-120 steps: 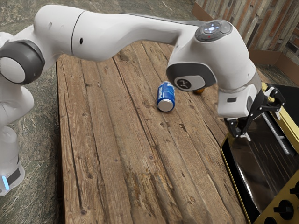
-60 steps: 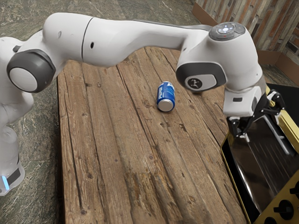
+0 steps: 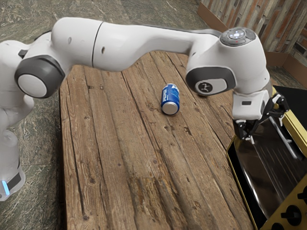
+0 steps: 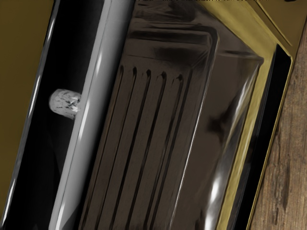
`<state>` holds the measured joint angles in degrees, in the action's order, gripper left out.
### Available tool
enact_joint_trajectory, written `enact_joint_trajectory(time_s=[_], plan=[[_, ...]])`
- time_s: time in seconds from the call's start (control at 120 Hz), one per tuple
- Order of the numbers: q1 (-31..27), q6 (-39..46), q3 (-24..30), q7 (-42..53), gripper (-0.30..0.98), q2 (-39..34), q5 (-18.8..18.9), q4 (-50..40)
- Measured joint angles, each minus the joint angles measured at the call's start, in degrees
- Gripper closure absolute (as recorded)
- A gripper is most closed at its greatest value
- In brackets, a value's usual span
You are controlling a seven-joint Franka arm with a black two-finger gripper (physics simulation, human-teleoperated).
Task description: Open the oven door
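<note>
Nearest you, the surface (image 3: 120,153) carries a blue can (image 3: 170,99); past it your end effector (image 3: 267,124) hangs released, its fingers spread above the oven door (image 3: 264,167), at the surface's far side; farther across lies the handle (image 4: 93,115); you seem to be lining up, so center over it, lower, grip, then pull gently.

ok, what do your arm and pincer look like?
My arm is white and rounded, with dark-grey joint covers, a round dark logo, a grey disc with small lights and a blue light strip low down. My pincer is black, two-fingered and angular, with pale tips.
</note>
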<state>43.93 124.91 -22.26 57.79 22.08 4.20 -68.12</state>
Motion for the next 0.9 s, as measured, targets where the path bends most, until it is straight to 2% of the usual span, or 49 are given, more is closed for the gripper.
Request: enact_joint_trajectory(time_s=[0.333,0.492,0.6,0.733,0.9], plan=[[-0.10,0.31,0.02,0.19,-0.01,0.22,-1.96,-0.36],[0.07,0.22,0.10,0.17,0.06,-1.41,-3.24,-1.38],[0.18,0.29,0.20,0.09,-0.01,-2.14,-3.60,-2.71],[0.19,0.39,0.24,-0.02,0.00,-2.48,-4.11,-3.80],[1.53,1.94,0.43,-0.11,-0.02,-7.55,-3.82,-11.49]])
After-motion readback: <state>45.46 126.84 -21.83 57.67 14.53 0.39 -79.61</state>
